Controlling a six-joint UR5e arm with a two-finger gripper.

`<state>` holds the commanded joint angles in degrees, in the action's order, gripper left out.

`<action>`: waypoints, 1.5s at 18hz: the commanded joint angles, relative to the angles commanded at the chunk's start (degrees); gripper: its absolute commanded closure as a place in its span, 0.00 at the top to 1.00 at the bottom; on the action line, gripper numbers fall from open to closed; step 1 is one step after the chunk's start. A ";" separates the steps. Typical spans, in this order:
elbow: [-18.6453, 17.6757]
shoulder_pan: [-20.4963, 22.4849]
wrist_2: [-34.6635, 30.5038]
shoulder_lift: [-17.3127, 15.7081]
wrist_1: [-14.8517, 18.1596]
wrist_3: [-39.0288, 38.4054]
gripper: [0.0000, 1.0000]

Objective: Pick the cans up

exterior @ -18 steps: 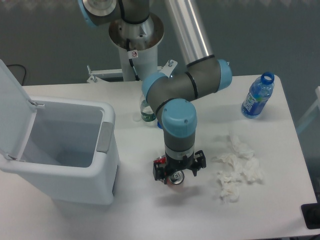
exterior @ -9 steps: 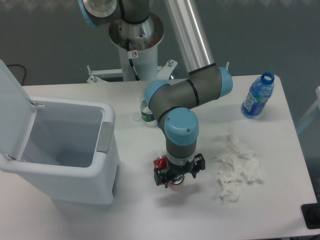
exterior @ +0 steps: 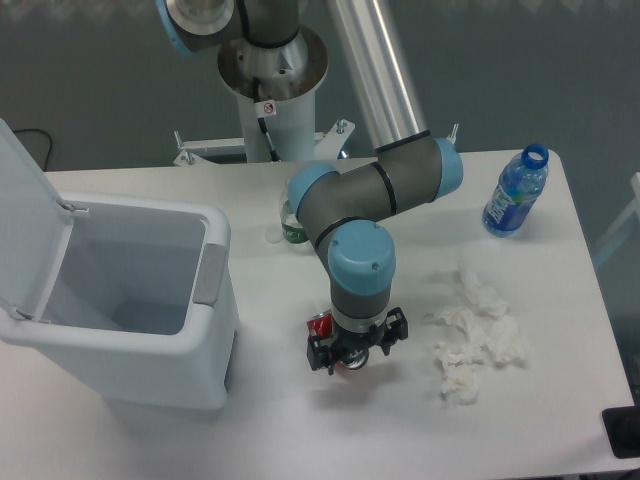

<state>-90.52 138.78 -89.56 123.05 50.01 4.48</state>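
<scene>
The crushed red can [exterior: 351,363] lies on the white table [exterior: 540,420] to the right of the bin, mostly hidden under my wrist; only part of its silver top and a bit of red show. My gripper [exterior: 354,352] points straight down over it. Its black fingers [exterior: 320,352] stand apart on either side of the can. I cannot see whether they touch it.
An open white bin [exterior: 130,300] with its lid up stands at the left. Crumpled white tissues [exterior: 475,335] lie right of the gripper. A blue-labelled plastic bottle [exterior: 515,192] stands at the back right. A small clear bottle with a green label [exterior: 290,230] stands behind my arm.
My gripper has moved slightly down, closer around the can. The can has not visibly moved.
</scene>
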 joint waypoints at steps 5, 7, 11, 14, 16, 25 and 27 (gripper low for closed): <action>-1.05 -0.09 -1.32 -0.17 0.00 0.26 1.00; -1.23 -0.09 -1.32 -0.09 0.09 0.26 1.00; -1.15 -0.17 -1.23 -0.09 -0.09 0.44 1.00; -0.71 -0.17 -1.06 -0.09 -0.18 0.44 1.00; -0.44 -0.17 -1.14 -0.09 -0.18 0.44 1.00; -0.53 -0.26 -1.23 0.00 -0.26 0.44 0.81; -0.53 -0.26 -1.23 0.00 -0.26 0.44 0.78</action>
<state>-91.05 138.52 -90.79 123.05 49.75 4.92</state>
